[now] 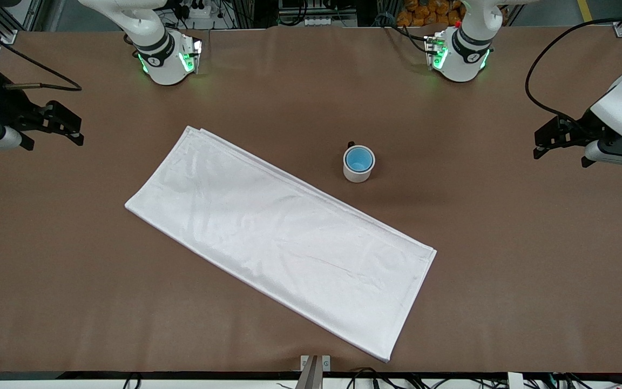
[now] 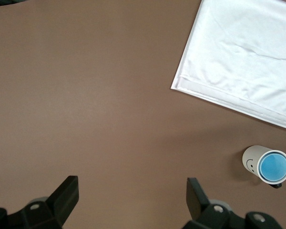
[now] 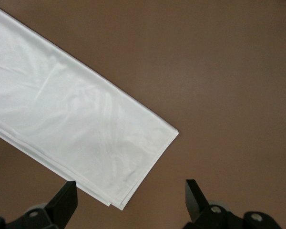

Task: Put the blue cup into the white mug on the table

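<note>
The blue cup sits upright inside the white mug, which stands on the brown table near the middle, just off the long edge of the cloth. The mug's black handle points toward the robots' bases. Both also show in the left wrist view: the cup in the mug. My left gripper is open and empty, over bare table at the left arm's end. My right gripper is open and empty, over the right arm's end, by a cloth corner.
A large white folded cloth lies slantwise across the middle of the table, nearer to the front camera than the mug. It shows in the left wrist view and the right wrist view. Both arms' bases stand at the table's edge.
</note>
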Robot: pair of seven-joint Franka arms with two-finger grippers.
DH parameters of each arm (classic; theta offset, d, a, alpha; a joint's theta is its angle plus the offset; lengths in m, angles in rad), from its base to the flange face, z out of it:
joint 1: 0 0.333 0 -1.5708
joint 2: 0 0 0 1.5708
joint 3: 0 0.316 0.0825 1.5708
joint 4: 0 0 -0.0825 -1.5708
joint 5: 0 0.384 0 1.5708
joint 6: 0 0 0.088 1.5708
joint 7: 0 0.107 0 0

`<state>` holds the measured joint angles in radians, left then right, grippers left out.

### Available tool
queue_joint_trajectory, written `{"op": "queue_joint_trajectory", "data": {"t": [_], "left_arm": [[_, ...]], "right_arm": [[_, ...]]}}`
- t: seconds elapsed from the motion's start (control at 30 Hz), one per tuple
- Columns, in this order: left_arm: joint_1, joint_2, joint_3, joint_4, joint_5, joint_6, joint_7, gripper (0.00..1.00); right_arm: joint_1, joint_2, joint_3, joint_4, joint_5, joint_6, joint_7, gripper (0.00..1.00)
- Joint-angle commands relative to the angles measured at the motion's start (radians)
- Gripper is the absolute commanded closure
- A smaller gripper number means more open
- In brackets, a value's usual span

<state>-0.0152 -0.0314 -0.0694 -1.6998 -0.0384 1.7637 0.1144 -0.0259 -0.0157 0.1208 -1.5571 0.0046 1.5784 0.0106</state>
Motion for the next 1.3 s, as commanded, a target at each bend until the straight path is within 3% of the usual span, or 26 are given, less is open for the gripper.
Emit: {"op": "queue_joint_trajectory", "data": {"t": [0.0, 0.13, 0.4, 0.63, 0.7, 0.77, 0.93, 1.03, 1.27], "left_arm": [[0.006, 0.053, -0.006, 0.118, 0.006, -0.098, 0.018, 0.00], [0.006, 0.102, -0.007, 0.196, 0.017, -0.156, 0.018, 0.00], [0.009, 0.099, -0.007, 0.200, 0.015, -0.161, 0.019, 0.00], [0.011, 0.088, -0.007, 0.192, 0.014, -0.181, 0.018, 0.00], [0.011, 0.077, -0.009, 0.186, 0.015, -0.184, 0.014, 0.00], [0.012, 0.074, -0.018, 0.180, 0.015, -0.197, 0.013, 0.00], [0.014, 0.068, -0.024, 0.172, 0.015, -0.208, 0.013, 0.00], [0.014, 0.064, -0.024, 0.170, 0.017, -0.208, 0.013, 0.00], [0.018, 0.061, -0.024, 0.166, 0.017, -0.210, 0.014, 0.00]], "right_arm": [[0.003, -0.024, -0.007, -0.020, 0.003, -0.001, -0.014, 0.00], [0.001, -0.024, -0.009, -0.024, 0.005, -0.003, -0.011, 0.00], [0.001, -0.023, -0.009, -0.029, 0.008, -0.011, -0.011, 0.00], [0.001, -0.020, -0.010, -0.028, 0.012, -0.011, -0.009, 0.36], [0.000, -0.020, -0.010, -0.029, 0.012, -0.012, -0.009, 0.40], [0.000, -0.020, -0.010, -0.027, 0.012, -0.012, -0.009, 0.39], [0.001, -0.018, -0.023, -0.026, 0.015, -0.011, -0.009, 0.25], [0.001, -0.018, -0.023, -0.026, 0.015, -0.009, -0.009, 0.00], [0.001, -0.018, -0.023, -0.024, 0.015, -0.012, -0.011, 0.00]]}}
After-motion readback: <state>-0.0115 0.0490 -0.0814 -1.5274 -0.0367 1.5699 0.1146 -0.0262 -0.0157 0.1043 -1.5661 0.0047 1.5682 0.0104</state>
